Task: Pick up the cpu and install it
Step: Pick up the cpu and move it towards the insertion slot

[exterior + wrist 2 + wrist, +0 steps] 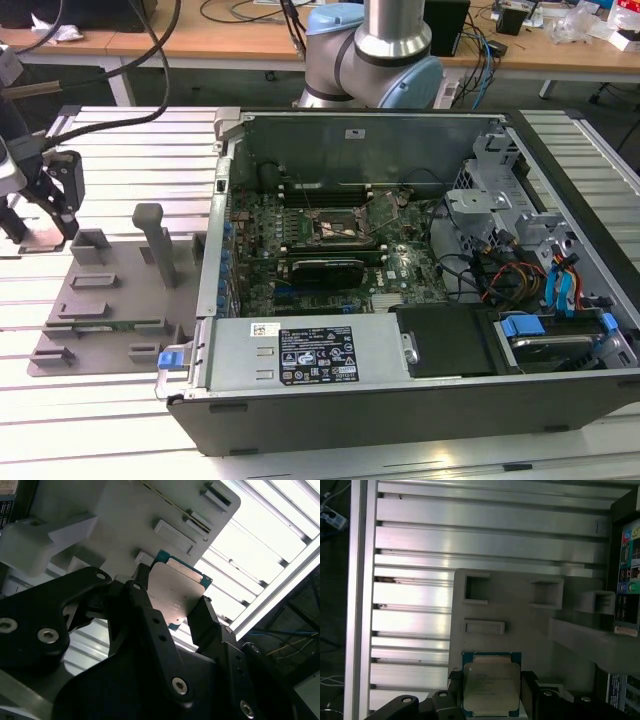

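Observation:
The cpu (491, 684) is a thin square chip with a silver-grey metal top and a green-blue rim. In both wrist views it sits between my black fingers, just over the grey plastic tray fixture (520, 615). My gripper (491, 692) is shut on the cpu (176, 591), one finger against each of two opposite edges. In the exterior view my gripper (48, 205) hangs at the far left, above the tray fixture's (110, 300) back corner. The black-framed motherboard socket (340, 228) lies inside the open computer case, well off to the exterior view's right of my gripper.
The open computer case (400, 390) takes up the middle and right of the ribbed aluminium table (90, 440). Upright posts (150, 235) and small blocks rise from the tray fixture. Cables hang at the upper left, and the arm's base (375, 60) stands behind the case.

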Robot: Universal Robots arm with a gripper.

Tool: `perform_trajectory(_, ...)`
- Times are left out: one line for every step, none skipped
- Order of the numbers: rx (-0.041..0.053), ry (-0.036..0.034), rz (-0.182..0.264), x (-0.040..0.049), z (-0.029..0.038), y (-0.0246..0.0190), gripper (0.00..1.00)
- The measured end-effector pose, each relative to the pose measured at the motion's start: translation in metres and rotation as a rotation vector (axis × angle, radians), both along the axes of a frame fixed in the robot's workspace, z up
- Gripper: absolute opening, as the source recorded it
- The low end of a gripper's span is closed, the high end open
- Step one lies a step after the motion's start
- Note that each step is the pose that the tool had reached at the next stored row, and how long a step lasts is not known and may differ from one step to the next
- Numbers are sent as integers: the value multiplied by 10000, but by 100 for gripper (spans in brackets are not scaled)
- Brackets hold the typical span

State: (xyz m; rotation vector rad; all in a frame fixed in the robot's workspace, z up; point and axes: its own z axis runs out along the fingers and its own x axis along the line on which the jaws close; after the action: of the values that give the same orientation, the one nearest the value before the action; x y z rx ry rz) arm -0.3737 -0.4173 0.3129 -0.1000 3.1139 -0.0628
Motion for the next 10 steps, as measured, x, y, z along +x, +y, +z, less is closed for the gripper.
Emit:
perform_trajectory(0,1,0,0,20,0,55)
perform_trajectory(0,0,0,0,37,0,55)
perform_trajectory(0,0,0,0,59,0,55)
perform_trajectory(0,0,0,0,82,0,55)
perform_trajectory(0,0,-1,0,98,0,55)
perform_trajectory(0,0,0,0,113,0,55)
perform_trajectory(0,1,0,0,135,0,55)
perform_trajectory(0,0,0,0,151,0,55)
perform_trajectory(0,0,0,0,168,0,55)
perform_trajectory(0,1,0,0,184,0,55)
